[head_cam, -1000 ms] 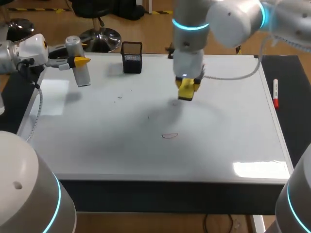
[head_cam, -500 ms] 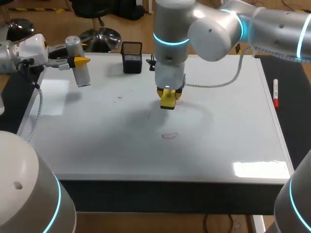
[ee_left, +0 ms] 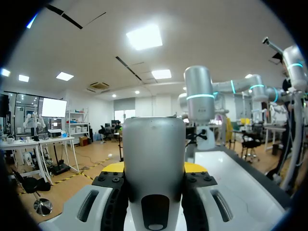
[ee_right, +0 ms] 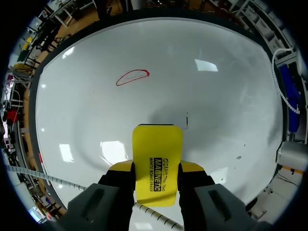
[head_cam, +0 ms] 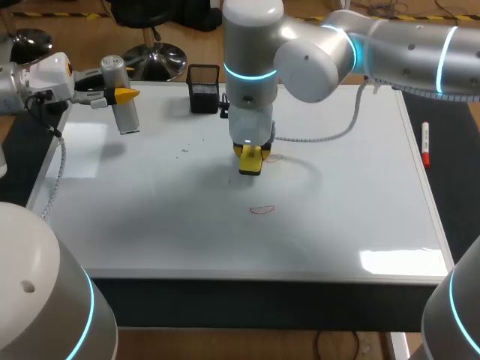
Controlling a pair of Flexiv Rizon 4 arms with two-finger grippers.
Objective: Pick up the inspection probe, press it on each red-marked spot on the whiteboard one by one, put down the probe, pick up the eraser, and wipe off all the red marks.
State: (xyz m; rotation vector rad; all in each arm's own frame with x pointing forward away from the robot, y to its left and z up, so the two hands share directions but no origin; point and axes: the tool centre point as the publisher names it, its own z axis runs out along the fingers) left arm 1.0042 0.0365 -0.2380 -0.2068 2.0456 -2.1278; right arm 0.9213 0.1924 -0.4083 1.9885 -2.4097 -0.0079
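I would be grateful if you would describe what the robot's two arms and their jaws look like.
Both arms are thick, rounded tubes in glossy silver-white, with glowing cyan rings at the joints. The right arm has a light cable looping beside its wrist; the left arm carries a white wrist housing and a grey braided cable. The jaws are dark with bright yellow tips.

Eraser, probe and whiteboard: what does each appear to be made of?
Eraser: probably a plastic shell, smooth bright yellow with a printed label; its wiping side is hidden. Probe: smooth silver-grey rounded body with a soft sheen, either painted metal or plastic, cannot tell which. Whiteboard: hard, glossy white surface that mirrors the ceiling lights.
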